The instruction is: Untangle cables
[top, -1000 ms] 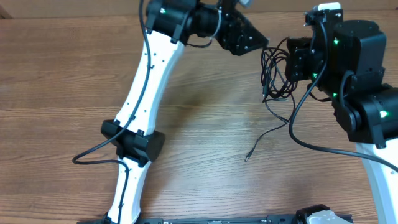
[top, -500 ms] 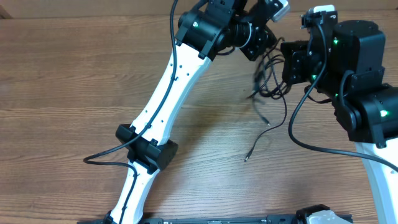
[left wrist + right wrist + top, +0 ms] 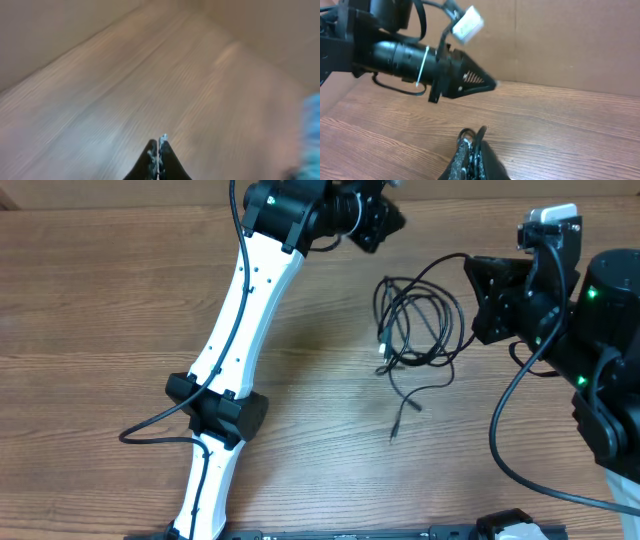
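Several thin black cables (image 3: 382,340) hang in a loose bundle above the wooden counter (image 3: 100,300), just beside the right hand (image 3: 472,150), which is pinched tight on one loop of them. Near the bundle, the left hand (image 3: 158,152) is squeezed closed and holds nothing.

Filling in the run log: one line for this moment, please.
left fingers shut, apart from cables | right fingers shut on cables | tangle hanging above table
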Available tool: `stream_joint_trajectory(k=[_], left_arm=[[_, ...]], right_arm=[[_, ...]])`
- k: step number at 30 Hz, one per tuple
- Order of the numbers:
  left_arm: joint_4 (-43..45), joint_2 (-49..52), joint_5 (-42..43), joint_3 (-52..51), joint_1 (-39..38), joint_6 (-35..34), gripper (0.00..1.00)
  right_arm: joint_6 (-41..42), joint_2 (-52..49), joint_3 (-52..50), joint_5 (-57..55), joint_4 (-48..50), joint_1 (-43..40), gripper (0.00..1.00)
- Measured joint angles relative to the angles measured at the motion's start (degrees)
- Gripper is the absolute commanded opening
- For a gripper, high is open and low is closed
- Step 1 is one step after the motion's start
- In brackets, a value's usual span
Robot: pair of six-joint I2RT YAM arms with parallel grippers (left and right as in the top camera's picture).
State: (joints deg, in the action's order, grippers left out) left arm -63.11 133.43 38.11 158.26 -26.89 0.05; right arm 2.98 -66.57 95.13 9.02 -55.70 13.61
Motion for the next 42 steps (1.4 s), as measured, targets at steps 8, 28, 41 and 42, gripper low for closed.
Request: stream_joint_trajectory(k=[8, 28, 41, 42], left_arm=[[10.97, 0.00, 19.10, -0.15, 0.13, -28.98, 0.04], [-10.51, 0.00, 18.91, -0.33, -1.55, -56.52, 0.05], [-6.73, 0.00, 16.22, -0.33, -3.34, -62.55, 0.86], [-6.36, 0.00, 16.02, -0.33, -3.34, -62.58, 0.86]], right_arm=[[0.02, -1.70, 0.00, -0.72, 0.02, -0.02, 0.04], [10.08, -2.62, 0.00, -6.69, 3.93, 0.00, 0.04], [10.49, -2.82, 0.00, -6.40, 2.51, 0.00, 0.04], [10.47, -2.82, 0.00, -6.40, 2.49, -0.02, 0.04]])
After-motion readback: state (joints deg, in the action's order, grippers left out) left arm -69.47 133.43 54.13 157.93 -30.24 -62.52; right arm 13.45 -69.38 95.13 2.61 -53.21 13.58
